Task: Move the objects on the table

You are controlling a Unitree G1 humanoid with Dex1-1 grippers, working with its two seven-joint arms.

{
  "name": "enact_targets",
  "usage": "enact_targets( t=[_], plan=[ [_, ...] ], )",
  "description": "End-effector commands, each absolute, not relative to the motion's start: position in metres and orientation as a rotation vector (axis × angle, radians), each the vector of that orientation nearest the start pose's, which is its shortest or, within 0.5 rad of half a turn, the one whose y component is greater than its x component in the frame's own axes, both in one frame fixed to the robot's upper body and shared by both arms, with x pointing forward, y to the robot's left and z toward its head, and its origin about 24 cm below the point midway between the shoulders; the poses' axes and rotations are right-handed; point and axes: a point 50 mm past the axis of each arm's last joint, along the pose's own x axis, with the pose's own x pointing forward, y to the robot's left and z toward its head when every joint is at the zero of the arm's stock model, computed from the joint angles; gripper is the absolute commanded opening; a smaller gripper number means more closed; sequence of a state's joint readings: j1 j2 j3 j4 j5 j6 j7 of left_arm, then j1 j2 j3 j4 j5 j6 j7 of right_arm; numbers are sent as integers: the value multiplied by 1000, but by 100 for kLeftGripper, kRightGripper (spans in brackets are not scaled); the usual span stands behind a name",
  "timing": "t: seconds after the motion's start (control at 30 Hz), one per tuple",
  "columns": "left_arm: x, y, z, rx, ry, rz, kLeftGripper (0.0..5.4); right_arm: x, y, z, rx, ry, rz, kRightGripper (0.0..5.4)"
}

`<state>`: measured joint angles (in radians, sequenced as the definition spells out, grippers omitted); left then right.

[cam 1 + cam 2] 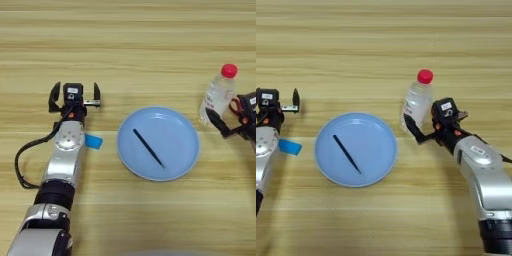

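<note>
On the table (pixel 130 45) a clear plastic bottle (pixel 417 102) with a red cap (pixel 425 76) stands upright at the right. My right gripper (pixel 422 118) is at its base, open, with one black finger (pixel 412 125) crossing in front of the bottle's lower left; the other finger is hidden. A small flat blue strip (pixel 94 142) lies left of the plate, partly under my left arm. My left gripper (pixel 75 96) is beyond the strip, open, with nothing between its fingers.
A round light-blue plate (pixel 177 160) sits in the middle of the table, with a thin black stick (pixel 148 148) lying aslant in it. A black cable (pixel 20 162) loops out from the left forearm.
</note>
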<state>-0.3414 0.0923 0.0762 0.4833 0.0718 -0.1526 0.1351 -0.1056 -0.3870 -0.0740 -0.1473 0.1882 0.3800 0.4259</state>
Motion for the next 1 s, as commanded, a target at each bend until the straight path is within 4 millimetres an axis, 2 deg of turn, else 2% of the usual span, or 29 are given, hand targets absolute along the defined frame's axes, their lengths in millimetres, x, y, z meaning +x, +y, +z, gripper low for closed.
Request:
enact_targets(
  t=[0.03,1.0],
  plan=[
    [317,173,44,146,-24,136,540,275,-199,83,-166,141,396,539],
    [317,172,43,148,-22,133,540,307,-184,68,-85,98,379,539]
  ],
)
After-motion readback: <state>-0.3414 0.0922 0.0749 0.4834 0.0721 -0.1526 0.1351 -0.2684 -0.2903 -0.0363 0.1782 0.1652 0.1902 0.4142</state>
